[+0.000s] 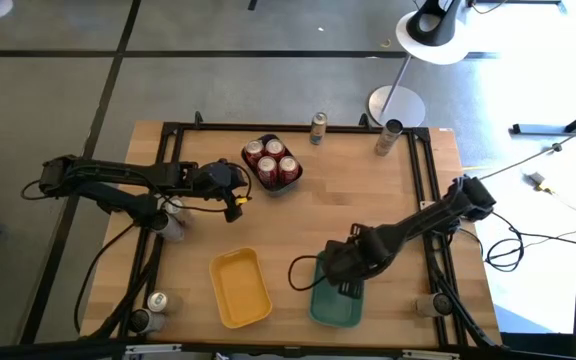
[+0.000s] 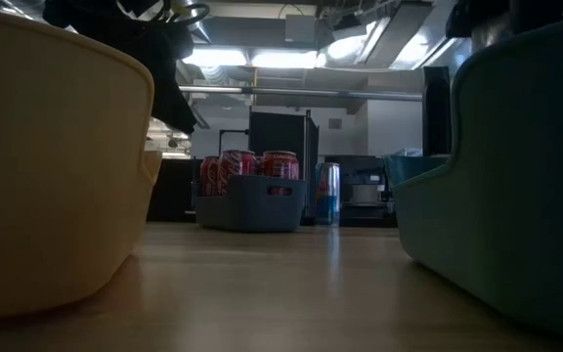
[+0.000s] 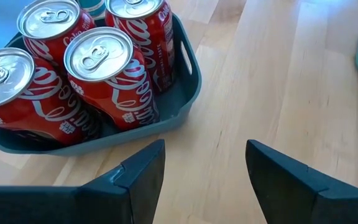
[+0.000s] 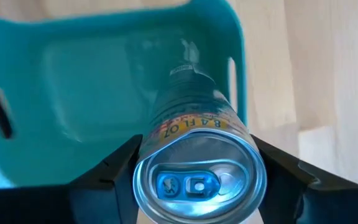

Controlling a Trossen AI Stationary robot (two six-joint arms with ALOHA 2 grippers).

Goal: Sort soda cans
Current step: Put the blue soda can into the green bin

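My right gripper [image 1: 346, 275] is over the teal tray [image 1: 320, 310] near the table's front edge, shut on a slim silver-and-blue soda can [image 4: 191, 118]. Several red soda cans [image 3: 101, 65] stand upright in the dark blue tray [image 1: 290, 184] at the back middle. My left gripper [image 3: 204, 149] hovers open just beside that tray, toward the table's near-left, with nothing between its fingers. A yellow tray [image 1: 240, 288] lies left of the teal one. My right gripper pinches the can's upper wall [image 4: 241, 134], just below the top rim, between its two fingers [image 4: 114, 171]. The fingers come from above, pointing down. The can is upright over the teal tray's floor [image 4: 92, 81]; whether its base touches the floor does not show.
Two loose cans [image 1: 318, 128] [image 1: 388, 138] stand at the far edge. More cans are at the near left corner [image 1: 156, 303], under the left arm [image 1: 173, 228] and at the near right [image 1: 426, 305]. A black frame [image 1: 168, 132] borders the table. Bare wood lies in the middle.
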